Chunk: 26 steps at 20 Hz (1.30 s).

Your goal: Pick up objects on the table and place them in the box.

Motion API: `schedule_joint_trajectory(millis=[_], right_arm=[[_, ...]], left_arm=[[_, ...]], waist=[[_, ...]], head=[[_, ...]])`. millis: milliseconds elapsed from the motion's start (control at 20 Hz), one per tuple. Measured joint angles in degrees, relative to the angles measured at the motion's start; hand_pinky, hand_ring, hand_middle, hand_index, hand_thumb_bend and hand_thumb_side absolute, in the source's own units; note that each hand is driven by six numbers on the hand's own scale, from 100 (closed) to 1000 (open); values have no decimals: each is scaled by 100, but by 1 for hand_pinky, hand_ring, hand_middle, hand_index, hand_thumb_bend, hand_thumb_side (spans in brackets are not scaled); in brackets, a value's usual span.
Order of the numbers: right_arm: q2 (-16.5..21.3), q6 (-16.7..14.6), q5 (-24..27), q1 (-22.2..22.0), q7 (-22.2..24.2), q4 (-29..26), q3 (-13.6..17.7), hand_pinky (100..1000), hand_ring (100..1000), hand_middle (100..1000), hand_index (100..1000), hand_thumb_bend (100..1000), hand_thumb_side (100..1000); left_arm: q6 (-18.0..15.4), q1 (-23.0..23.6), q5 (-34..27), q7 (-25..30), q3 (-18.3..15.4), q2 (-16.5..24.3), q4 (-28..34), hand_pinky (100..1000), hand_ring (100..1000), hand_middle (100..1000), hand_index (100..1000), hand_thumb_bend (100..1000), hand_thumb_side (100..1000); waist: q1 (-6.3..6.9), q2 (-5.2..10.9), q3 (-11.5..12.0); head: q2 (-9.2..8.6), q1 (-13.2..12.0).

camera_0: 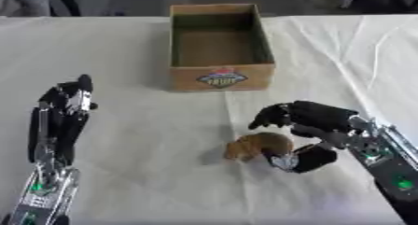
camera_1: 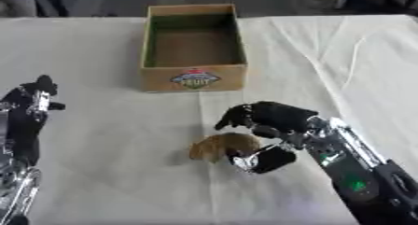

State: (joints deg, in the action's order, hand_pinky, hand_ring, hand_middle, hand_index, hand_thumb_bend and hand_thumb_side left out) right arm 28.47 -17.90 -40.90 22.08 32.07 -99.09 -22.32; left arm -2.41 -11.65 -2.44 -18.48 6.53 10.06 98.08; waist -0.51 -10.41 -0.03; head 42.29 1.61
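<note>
Left eye view: The right hand (camera_0: 303,126) arches over a brown, rounded lump (camera_0: 260,146) lying on the surface (camera_0: 147,163), fingers above it and thumb curled at its near side, still open around it, probably to lift it. The lump looks soft and matte. The left hand (camera_0: 65,108) idles at the left edge, fingers bent.

Right eye view: The box (camera_1: 193,79), open brown cardboard with a printed label, stands beyond the lump, seemingly empty. The surface is covered in pale, creased cloth.
</note>
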Motion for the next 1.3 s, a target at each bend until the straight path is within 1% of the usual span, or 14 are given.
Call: schedule_joint_trajectory(millis=[100, 200, 300, 350, 550, 700, 800, 850, 900, 1000, 1100, 1250, 1300], right_arm=[[5, -21, -77, 1, -1, 54, -24, 627, 740, 778, 877, 100, 571], [5, -42, -151, 1, -18, 130, -30, 633, 739, 777, 878, 100, 527], [5, -66, -268, 1, -40, 217, -32, 643, 743, 778, 880, 100, 509], [5, -83, -342, 0, -49, 259, -32, 646, 744, 778, 881, 100, 480], [4, -145, -609, -1, -101, 385, -32, 655, 745, 777, 881, 100, 472], [3, -186, -785, -1, -141, 438, -32, 646, 729, 764, 871, 100, 409], [-1, -211, -853, 0, -181, 444, -31, 604, 684, 731, 841, 100, 340], [-3, -212, -880, 0, -219, 446, -30, 570, 645, 707, 824, 100, 307], [-5, -208, -906, 0, -268, 450, -29, 539, 612, 682, 806, 100, 281], [-10, -193, -952, -1, -381, 473, -27, 495, 579, 629, 776, 100, 247], [-13, -171, -978, -2, -503, 479, -27, 432, 520, 565, 717, 100, 200], [-13, -131, -993, -14, -696, 479, -10, 404, 451, 490, 630, 100, 180], [-13, -114, -993, -22, -762, 479, 2, 381, 420, 461, 594, 100, 177]], left_arm=[[-2, 0, 0, 2, 0, 0, 0, 535, 753, 486, 570, 349, 502], [-4, 0, 0, 4, 0, 0, 0, 535, 753, 486, 570, 349, 502], [-5, 0, 0, 5, 0, 0, 0, 535, 753, 486, 570, 349, 502], [-6, 0, 0, 6, 0, 0, 0, 535, 753, 486, 570, 349, 502], [-7, 0, 0, 7, 1, 0, 0, 535, 753, 486, 570, 349, 502], [-7, 0, 0, 8, 1, 0, 0, 535, 753, 486, 570, 348, 502], [-6, 0, 0, 10, 1, 0, 0, 535, 754, 486, 570, 348, 502], [-5, 0, 0, 12, 1, 0, 0, 535, 754, 486, 570, 351, 502], [-2, 0, 0, 15, 1, 0, 0, 535, 754, 486, 570, 347, 502], [0, 0, 0, 19, 1, 0, 0, 535, 754, 486, 570, 347, 502], [-1, 0, 0, 21, 1, 0, 0, 535, 754, 486, 570, 347, 502], [-1, 0, 0, 23, 1, 0, 0, 535, 754, 486, 570, 346, 502], [-1, 0, 0, 23, 1, 0, 0, 535, 754, 486, 570, 346, 502]], waist=[[0, 0, 2], [0, -1, 4], [0, -1, 4], [0, -1, 4], [0, -1, 4], [2, -1, 4], [4, -1, 4], [5, -1, 4], [6, -1, 4], [11, -1, 2], [18, -1, 2], [23, -1, -1], [23, -1, -1]], head=[[0, 0], [0, 0], [0, 0], [0, 0], [0, 0], [0, 0], [0, 0], [0, 0], [0, 0], [0, 0], [0, 0], [0, 0], [0, 0]])
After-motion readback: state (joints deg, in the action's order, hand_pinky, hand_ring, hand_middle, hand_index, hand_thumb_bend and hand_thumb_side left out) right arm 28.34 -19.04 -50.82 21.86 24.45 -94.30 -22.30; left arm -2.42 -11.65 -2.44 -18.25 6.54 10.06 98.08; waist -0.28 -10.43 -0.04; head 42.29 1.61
